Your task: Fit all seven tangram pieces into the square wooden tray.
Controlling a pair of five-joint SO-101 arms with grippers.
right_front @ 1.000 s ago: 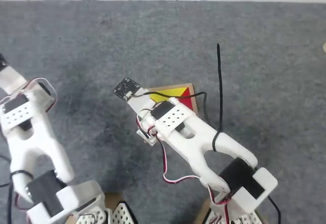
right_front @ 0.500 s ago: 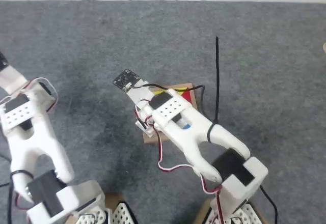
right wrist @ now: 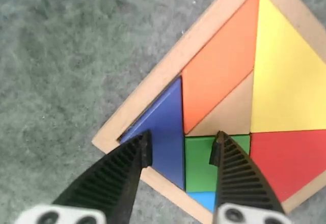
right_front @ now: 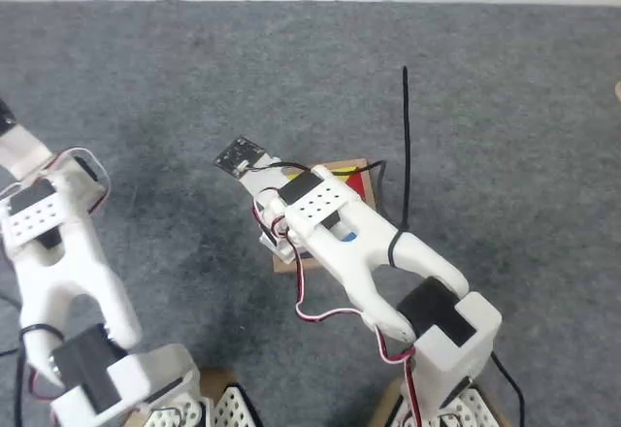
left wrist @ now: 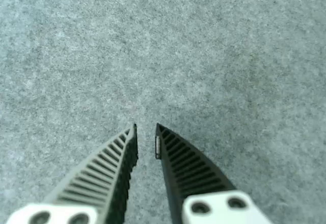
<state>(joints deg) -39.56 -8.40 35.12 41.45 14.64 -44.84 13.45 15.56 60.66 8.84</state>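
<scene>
The square wooden tray (right wrist: 153, 89) lies on the grey carpet with coloured pieces inside: an orange piece (right wrist: 219, 76), a yellow triangle (right wrist: 288, 81), a red piece (right wrist: 285, 158), a tan triangle (right wrist: 232, 114), a green piece (right wrist: 206, 158), a light blue piece (right wrist: 206, 199) and a dark blue triangle (right wrist: 168, 127). A dark slit runs between the dark blue triangle and the rim. My right gripper (right wrist: 183, 141) hangs open just above the dark blue and green pieces. The right arm (right_front: 335, 218) covers most of the tray (right_front: 361, 167) from above. My left gripper (left wrist: 146, 128) is nearly closed over bare carpet, holding nothing.
The left arm (right_front: 49, 238) stands at the table's left edge, far from the tray. A black cable (right_front: 405, 141) rises from the right arm beside the tray. Grey carpet (right_front: 505, 97) stretches all around.
The right arm has shifted a little left and nearer over the tray, hiding more of it. Its black cable has swung left. The left arm has not moved.
</scene>
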